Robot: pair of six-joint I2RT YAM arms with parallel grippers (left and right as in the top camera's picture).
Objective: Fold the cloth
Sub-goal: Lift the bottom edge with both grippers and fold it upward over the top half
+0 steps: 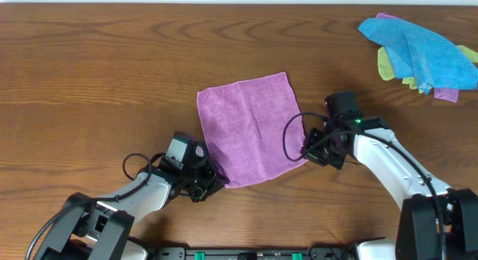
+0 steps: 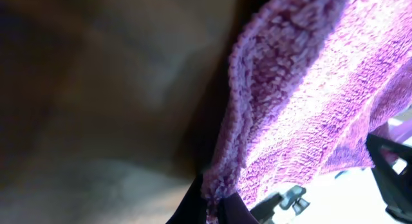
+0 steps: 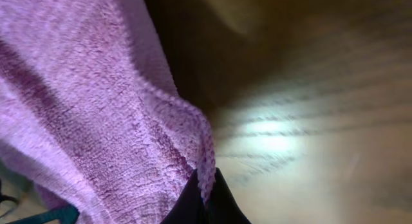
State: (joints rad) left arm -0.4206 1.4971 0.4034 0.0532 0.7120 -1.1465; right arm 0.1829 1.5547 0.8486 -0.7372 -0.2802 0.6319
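So far nothing is folded: the cloth [image 1: 250, 129] lies spread in a single flat layer near the middle of the table [image 1: 112, 66], its far edge undisturbed. The left gripper [image 1: 215, 181] is closed tight on the near left corner, and the left wrist view shows the hem rising out from between the dark fingers. The right gripper [image 1: 308, 151] is likewise pinched shut on the near right corner, the edge bunched at its fingertips. I judge the grasp done and the fold itself not yet begun: both corners have to be lifted and carried over to the far edge, then let go and the layers flattened. A heap of blue and yellow-green cloths [image 1: 418, 54] sits well apart at the table's far right
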